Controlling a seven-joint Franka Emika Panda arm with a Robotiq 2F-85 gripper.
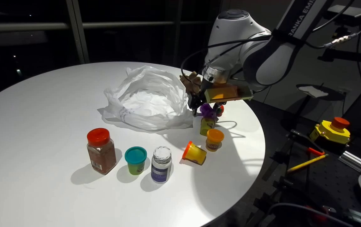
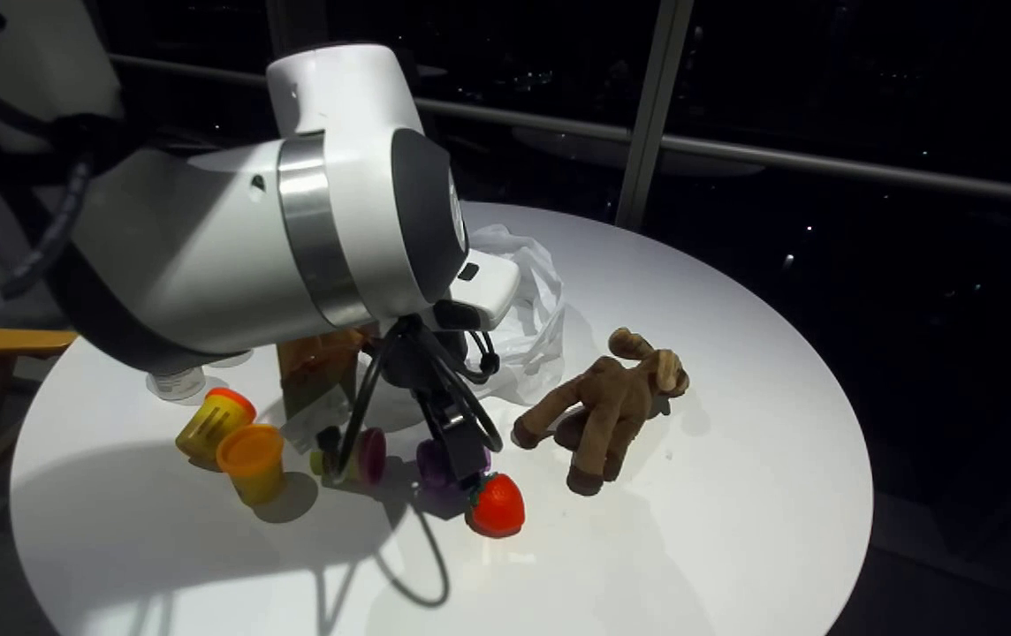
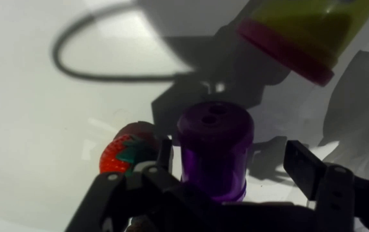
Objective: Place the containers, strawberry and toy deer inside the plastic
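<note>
Evidently much of the packing lies ahead. From the left in an exterior view, we find the red-lidded jar (image 1: 102, 153) upright on the worktop (image 1: 35, 135), then the teal-lidded tub (image 1: 135, 161), also standing. Beyond them the plastic bag (image 1: 152, 122) gapes, spread so, we suppose, that objects can drop in without snagging; whether anything lies inside we cannot tell. Next come the upright white bottle (image 1: 161, 165), the toy deer (image 1: 190, 82), partly hidden by the arm (image 1: 231, 37), and the yellow tub (image 1: 195, 154), lying on its side. Then the claw (image 3: 230, 154) stands at the purple container (image 1: 206, 109), its jaws set wide on either side, not touching it as far as we can tell; we read that spread as room to centre before gripping. Past it come the pink-lidded tub (image 1: 206, 127), the upright orange-lidded tub (image 1: 214, 140) and, just beside the container, the strawberry (image 1: 220, 110), which likely leaves the claw little space on that side. Only the wrist view gives us the gaps beside the container, narrower toward the strawberry; yet it leaves out the jar and the bottle. In an exterior view the deer (image 2: 616, 389) lies sprawled in full sight, and the pink lid (image 2: 372, 457) shows its tub resting on its side, but there the arm blocks much of the bag and we cannot make out the jar.
</note>
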